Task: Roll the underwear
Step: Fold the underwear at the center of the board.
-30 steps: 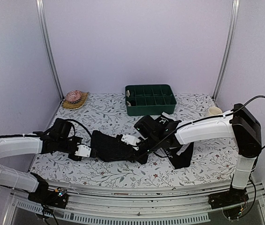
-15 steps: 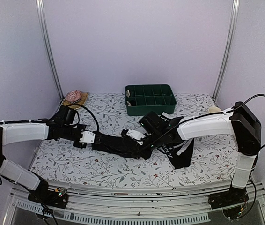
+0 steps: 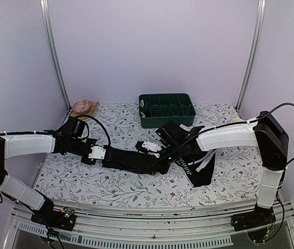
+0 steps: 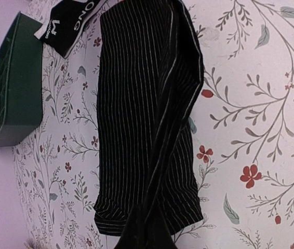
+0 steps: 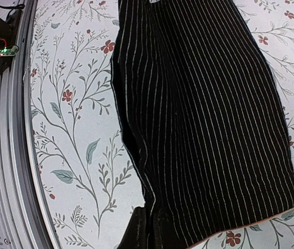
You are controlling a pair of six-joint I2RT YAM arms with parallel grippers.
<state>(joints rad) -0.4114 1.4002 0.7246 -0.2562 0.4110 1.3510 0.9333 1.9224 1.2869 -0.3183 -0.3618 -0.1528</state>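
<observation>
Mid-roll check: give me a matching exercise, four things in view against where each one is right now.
Things:
1. striped underwear
2. lettered underwear
3. green tray
4. cup

Places:
A. back right corner
B. back centre
C. stretched between the left gripper and the right gripper, both shut on it
D. lying loose, right of centre

Pairs: 1-C, 2-D, 3-B, 4-A

striped underwear (image 5: 204, 119) | lying on floral table (image 5: 69, 129) | tool (image 5: 149, 231) pinching its near edge
</observation>
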